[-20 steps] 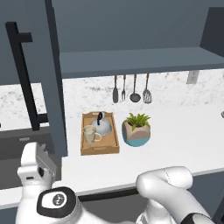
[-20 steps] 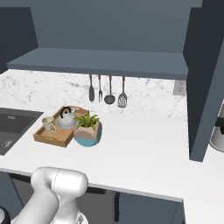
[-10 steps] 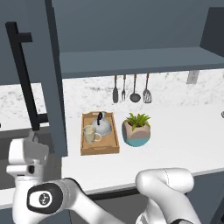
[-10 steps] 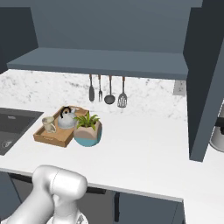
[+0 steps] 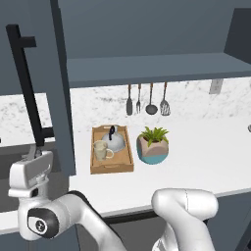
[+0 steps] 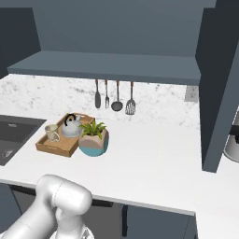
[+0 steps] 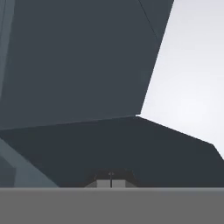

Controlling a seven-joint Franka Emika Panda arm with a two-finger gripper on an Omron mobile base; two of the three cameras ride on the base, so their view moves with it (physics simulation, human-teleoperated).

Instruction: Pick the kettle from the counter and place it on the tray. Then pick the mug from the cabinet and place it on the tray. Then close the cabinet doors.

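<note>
Tray (image 5: 112, 166) sits on the counter (image 5: 196, 152) toward its back edge, left of the middle, just right of the sink (image 6: 11, 135). Kettle (image 5: 113, 141) stands upright in the tray's far half, black handle arched on top. Mug (image 5: 101, 150) stands upright in the tray's near-left part, just beside the kettle, handle to the right. Plant pot (image 5: 153, 145) is on the counter just beside the tray's right rim; in the right base view it partly covers that rim. 4 utensils (image 5: 146, 100) hang on the back wall above the counter's rear edge. Cabinet (image 5: 147, 29) shelf is bare above them. Left cabinet door (image 5: 60, 88) stands open, its black bar handle (image 5: 28, 90) facing the camera; right cabinet door (image 6: 219, 93) is also swung out. Gripper (image 5: 35, 153) is up at the lower end of the bar handle, at the counter's left end, jaws fully closed; contact with the handle cannot be told. Hand view shows flat dark panels, closed tips at bottom.
</note>
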